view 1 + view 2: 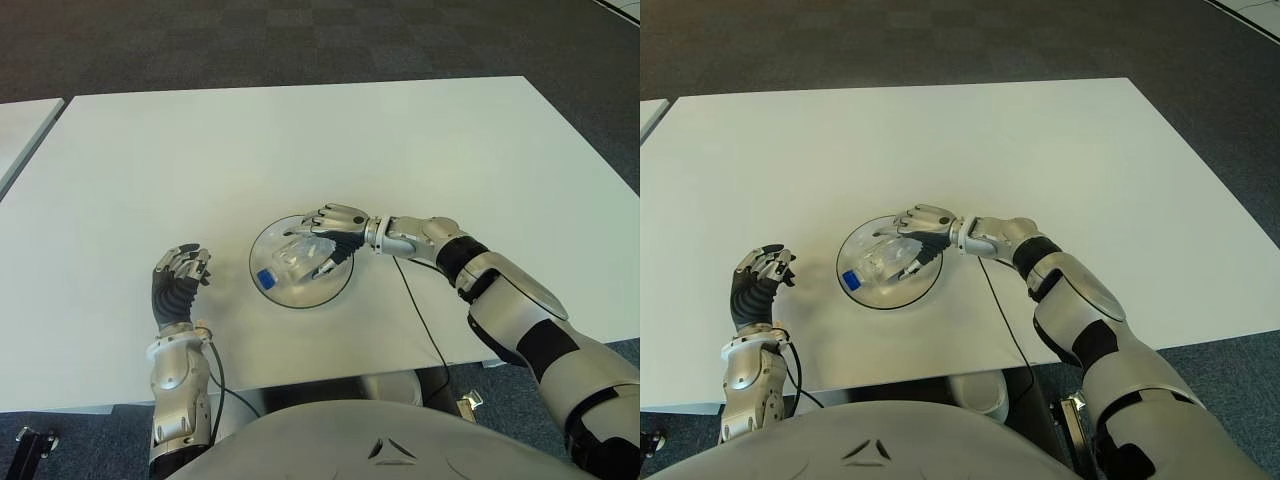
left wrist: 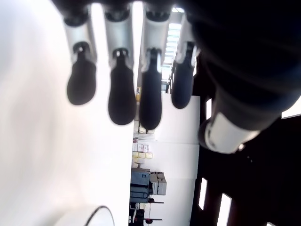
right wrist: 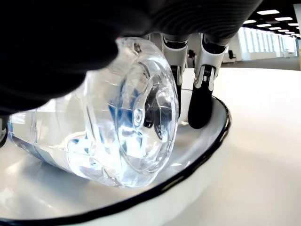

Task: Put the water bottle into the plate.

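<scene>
- Counter (image 1: 300,140): a wide white rectangular surface filling the middle of both eye views, with dark patterned carpet (image 1: 300,40) beyond its far edge.
- Plate (image 1: 340,287): a round white dish with a thin black rim, standing on the counter near its front edge, at the centre of the scene.
- Water bottle (image 1: 290,262): a clear plastic bottle with a blue cap, lying on its side inside the plate. The cap points toward 8 o'clock and the base toward 2 o'clock. In the right wrist view the ribbed transparent base (image 3: 136,117) rests on the white floor of the plate, within the black rim (image 3: 207,155).
- Right hand (image 1: 335,232): silver and black, reaching in from 3 o'clock of the plate and lying over the base end of the bottle. Its fingers (image 3: 200,101) curve down around the far side of the bottle, their dark tips near the plate's floor; the palm covers the bottle from above, and the hand is opening over it.
- Left hand (image 1: 178,275): shown at 9 o'clock of the plate, well apart from it, palm side raised. Its fingers (image 2: 121,96) are curled, side by side and slightly parted, grasping nothing.
- Black cable (image 1: 420,320): a thin lead running over the counter from the right wrist toward the front edge.
</scene>
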